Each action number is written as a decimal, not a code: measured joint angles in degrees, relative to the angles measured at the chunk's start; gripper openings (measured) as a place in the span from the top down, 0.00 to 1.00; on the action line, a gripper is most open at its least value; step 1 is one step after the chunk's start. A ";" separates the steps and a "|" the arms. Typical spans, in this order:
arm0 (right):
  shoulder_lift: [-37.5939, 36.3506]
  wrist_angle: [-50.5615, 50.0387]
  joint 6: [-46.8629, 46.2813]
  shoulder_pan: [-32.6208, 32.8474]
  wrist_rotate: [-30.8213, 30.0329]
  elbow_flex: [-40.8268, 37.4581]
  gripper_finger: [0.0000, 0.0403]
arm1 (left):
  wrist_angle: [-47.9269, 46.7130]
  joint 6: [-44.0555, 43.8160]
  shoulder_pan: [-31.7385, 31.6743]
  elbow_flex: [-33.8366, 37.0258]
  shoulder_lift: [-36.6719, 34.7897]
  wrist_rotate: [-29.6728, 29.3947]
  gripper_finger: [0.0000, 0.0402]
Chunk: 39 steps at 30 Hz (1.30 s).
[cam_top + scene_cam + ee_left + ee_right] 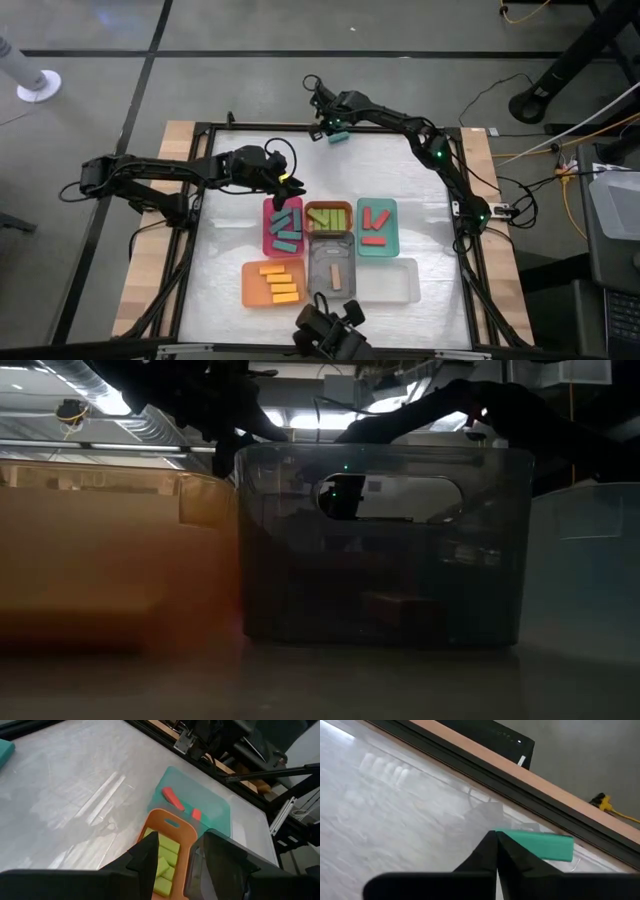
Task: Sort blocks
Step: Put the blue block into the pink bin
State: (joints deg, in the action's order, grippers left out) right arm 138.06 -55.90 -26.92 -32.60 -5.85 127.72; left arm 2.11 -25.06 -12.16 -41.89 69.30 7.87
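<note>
We take the brown tray (329, 217) as landmark. The worktop (240, 160) beyond it, toward the far edge, lies bare and gives free passage, apart from one teal block (338, 137) near the far rail with the right hand (330, 127) by it. The left hand (290, 185) hangs just beside the pink tray (268, 240), blocking approach there. The teal tray (390, 225), grey tray (333, 268), orange tray (250, 285) and clear tray (390, 282) crowd the remaining sides.

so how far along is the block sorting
Mostly done: teal blocks lie in the pink tray, lime ones in the brown tray, red ones in the teal tray, orange ones in the orange tray. The right gripper is at the last teal block, far edge. The left gripper hovers beside the trays.
</note>
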 joint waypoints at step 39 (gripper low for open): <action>4.42 -6.14 -14.93 0.84 0.19 -0.04 1.00 | -0.66 5.60 0.11 0.00 0.04 0.01 0.64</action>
State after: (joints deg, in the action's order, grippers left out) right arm 142.47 -62.04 -41.85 -31.76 -5.65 127.68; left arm 1.45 -19.46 -12.05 -41.89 69.34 7.89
